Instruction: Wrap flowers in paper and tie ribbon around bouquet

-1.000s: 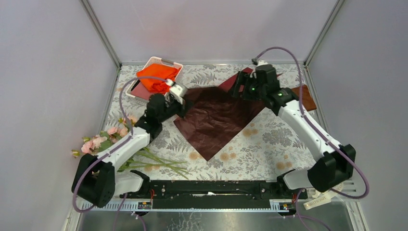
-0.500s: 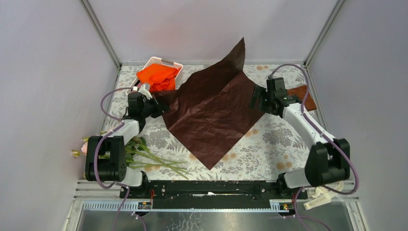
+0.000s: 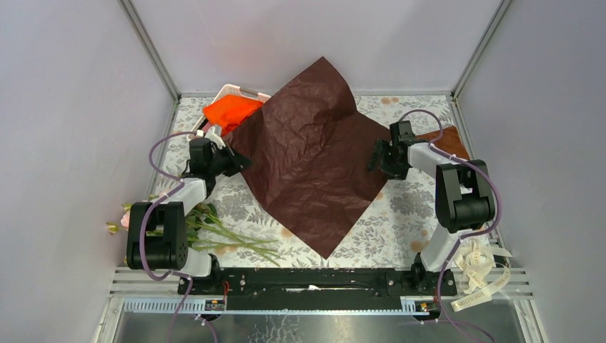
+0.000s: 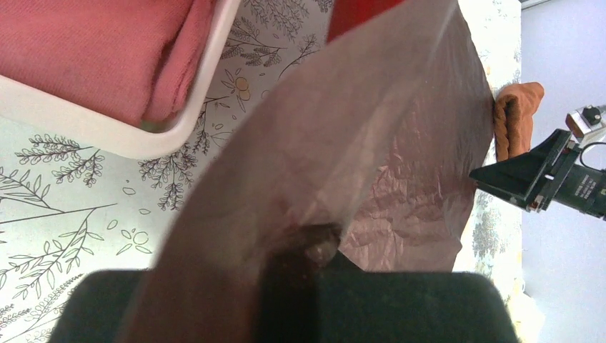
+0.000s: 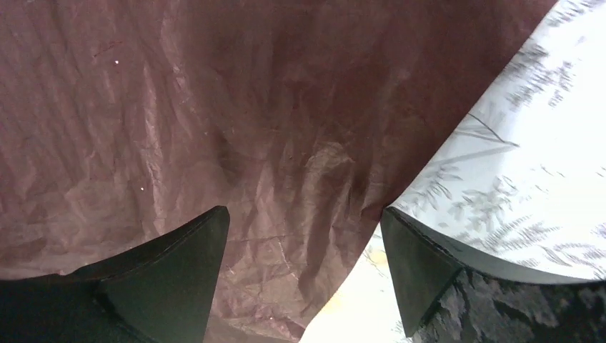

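Observation:
The dark red paper [image 3: 314,157] lies spread over the table's middle, its far corner raised [image 3: 323,68]. My left gripper [image 3: 234,161] is shut on the sheet's left corner; in the left wrist view the paper [image 4: 400,143] drapes over the jaws [image 4: 307,246]. My right gripper [image 3: 376,158] stands open at the sheet's right edge, and that edge [image 5: 214,107] runs between its fingers [image 5: 304,221] untouched. The flowers [image 3: 143,213] lie at the left edge, stems [image 3: 232,239] pointing right. The ribbon [image 3: 480,275] is heaped beside the right arm's base. The bouquet is not yet wrapped.
A white tray [image 3: 236,91] with an orange cloth [image 3: 230,112] stands at the back left, just behind the paper. A folded brown cloth [image 3: 451,143] lies at the right edge behind my right gripper. The enclosure walls close in on three sides.
My left arm drew back left with the paper's corner, and the sheet opened out. Its raised far corner swung leftward. My right gripper came back from the far side to the sheet's right edge.

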Controlling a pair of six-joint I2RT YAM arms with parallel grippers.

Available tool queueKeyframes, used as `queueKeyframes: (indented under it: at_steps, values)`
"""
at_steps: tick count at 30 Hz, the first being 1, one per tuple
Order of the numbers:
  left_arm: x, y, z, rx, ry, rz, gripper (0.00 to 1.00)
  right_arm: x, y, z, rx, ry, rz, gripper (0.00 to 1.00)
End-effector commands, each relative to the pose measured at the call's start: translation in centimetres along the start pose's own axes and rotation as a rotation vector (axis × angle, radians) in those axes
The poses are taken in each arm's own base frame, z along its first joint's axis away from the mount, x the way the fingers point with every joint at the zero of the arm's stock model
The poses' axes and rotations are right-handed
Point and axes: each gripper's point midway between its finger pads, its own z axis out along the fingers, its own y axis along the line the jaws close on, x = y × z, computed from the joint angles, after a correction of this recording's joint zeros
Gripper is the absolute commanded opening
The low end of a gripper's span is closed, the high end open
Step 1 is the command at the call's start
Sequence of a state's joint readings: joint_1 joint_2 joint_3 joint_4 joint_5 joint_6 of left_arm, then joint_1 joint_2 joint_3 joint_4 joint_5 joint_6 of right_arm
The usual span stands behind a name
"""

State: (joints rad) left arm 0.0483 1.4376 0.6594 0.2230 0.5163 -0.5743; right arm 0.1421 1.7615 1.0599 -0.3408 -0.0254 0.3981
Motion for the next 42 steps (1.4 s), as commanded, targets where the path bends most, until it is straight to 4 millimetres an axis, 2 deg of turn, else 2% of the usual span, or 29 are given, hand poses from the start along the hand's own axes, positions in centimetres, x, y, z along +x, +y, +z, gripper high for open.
queueKeyframes:
  at_steps: [1, 7, 12, 17, 18, 20, 23, 24, 26, 30, 32, 34, 36, 39, 42]
  values:
    - [-0.4, -0.1, -0.5, 0.001, -0.025, 0.026, 0.0, -0.2, 2.8, 1.4, -0.125, 0.03, 0.041, 0.85]
    - [-0.3, -0.5, -0.4, 0.013, -0.034, 0.062, 0.0, 0.7, 5.8, 2.4, -0.292, 0.077, 0.104, 0.82]
    - [0.0, -0.6, -0.2, 0.013, -0.026, 0.065, 0.0, -0.6, 9.3, 1.7, -0.448, 0.063, 0.151, 0.79]
    - [-0.1, -0.6, -0.2, 0.014, -0.032, 0.077, 0.0, -1.9, 12.6, 1.3, -0.5, 0.044, 0.123, 0.75]
    - [-0.1, -0.6, -0.2, 0.013, -0.034, 0.082, 0.0, -2.2, 13.0, 1.3, -0.498, 0.035, 0.119, 0.71]
    - [-0.2, -0.5, -0.3, 0.011, -0.038, 0.087, 0.0, -2.9, 13.0, 1.5, -0.481, 0.011, 0.125, 0.48]
    - [-0.4, -0.6, -0.4, 0.012, -0.044, 0.098, 0.0, -4.0, 12.3, 1.1, -0.426, -0.04, 0.116, 0.18]
    - [-0.5, -0.7, -0.4, 0.014, -0.046, 0.105, 0.0, -4.3, 12.0, 0.7, -0.404, -0.056, 0.101, 0.1]
    - [-0.6, -1.0, -0.4, 0.024, -0.049, 0.13, 0.0, -5.4, 11.0, -0.4, -0.335, -0.1, 0.049, 0.0]
    - [0.4, -2.7, 0.2, 0.058, -0.022, 0.237, 0.0, -8.5, 8.0, -5.3, -0.16, -0.252, -0.088, 0.0]
    - [1.0, -3.8, 0.8, 0.078, -0.007, 0.286, 0.0, -10.1, 5.5, -8.5, -0.031, -0.354, -0.119, 0.0]
    - [1.3, -4.8, 1.4, 0.095, 0.002, 0.316, 0.0, -10.8, 2.9, -11.2, 0.086, -0.438, -0.131, 0.0]
    - [1.3, -5.6, 2.2, 0.101, 0.007, 0.332, 0.0, -10.8, 0.8, -13.2, 0.173, -0.495, -0.13, 0.0]
    - [1.4, -6.2, 3.6, 0.097, 0.021, 0.339, 0.0, -9.9, -1.7, -14.1, 0.222, -0.518, -0.083, 0.0]
    - [1.4, -5.5, 5.2, 0.063, 0.037, 0.328, 0.0, -8.8, -3.8, -13.3, 0.222, -0.497, -0.016, 0.0]
